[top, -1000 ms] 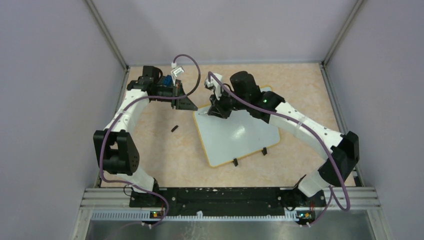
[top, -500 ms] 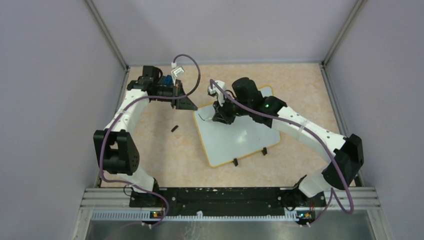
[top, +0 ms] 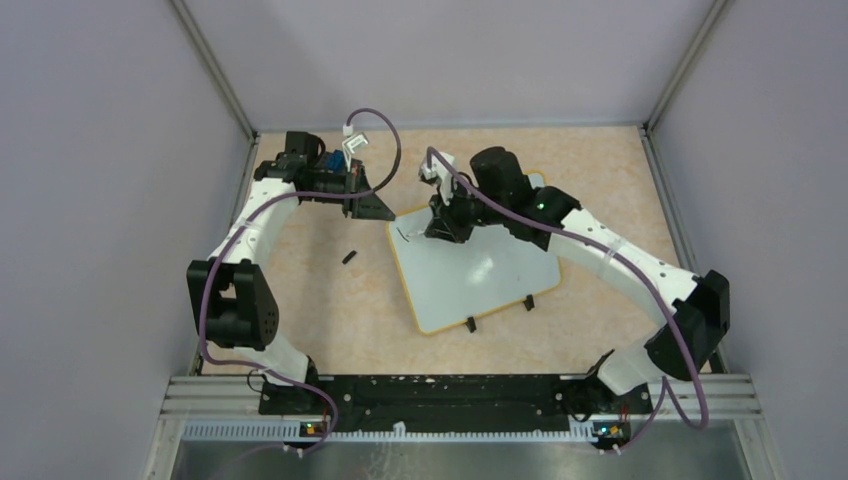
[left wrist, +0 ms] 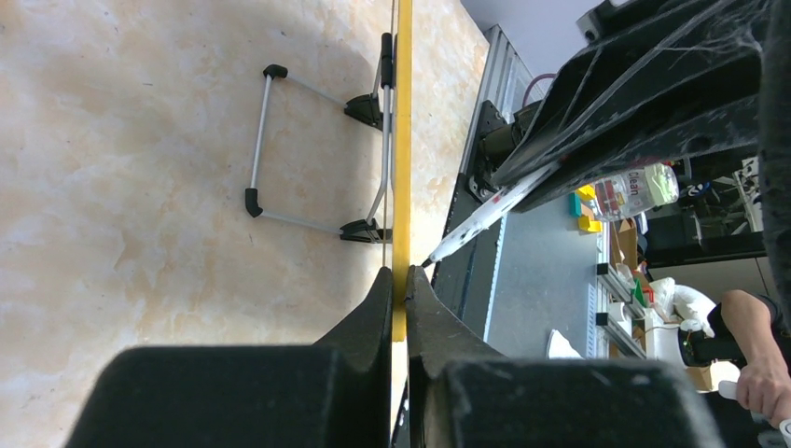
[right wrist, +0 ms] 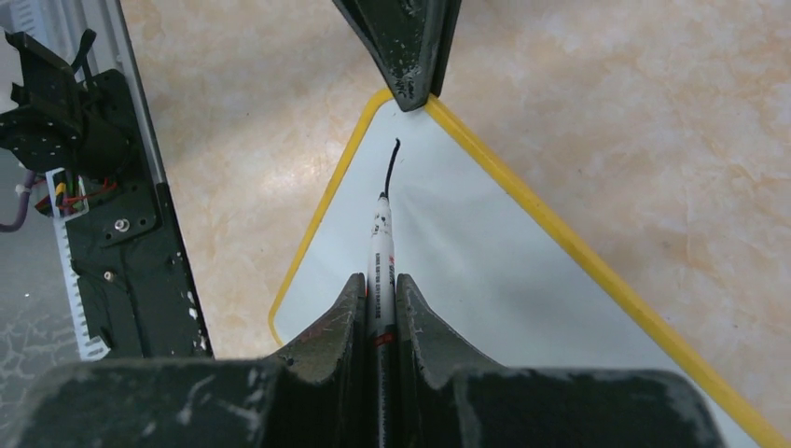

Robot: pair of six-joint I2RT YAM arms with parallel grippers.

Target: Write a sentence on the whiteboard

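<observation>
Beige marbled table top (top: 330, 300), enclosed by grey walls. The whiteboard (top: 480, 275) stands propped at a tilt on it right of centre, yellow-rimmed and turned at an angle, with small black clip feet on its near edge.

Right arm: elbow out by the table's right edge, forearm running diagonally far-left across the board, wrist pitched down over the board's far-left corner. Left arm: elbow folded up near the left wall, forearm stretched away from the base, wrist turned rightward to the same corner.

Left gripper (left wrist: 398, 275): jaws pinched narrow on the yellow rim at that corner. From its wrist camera the board shows edge-on, with its wire stand (left wrist: 260, 131) folded out behind it.

Right gripper (right wrist: 380, 280): jaws clamped on a white marker (right wrist: 381, 243), which points out along the fingers with its tip just off the white surface.

One short black stroke (right wrist: 393, 163) runs from near the tip toward the corner.

A small black piece (top: 349, 257), possibly a cap, lies on the table left of the board, apart from it.
</observation>
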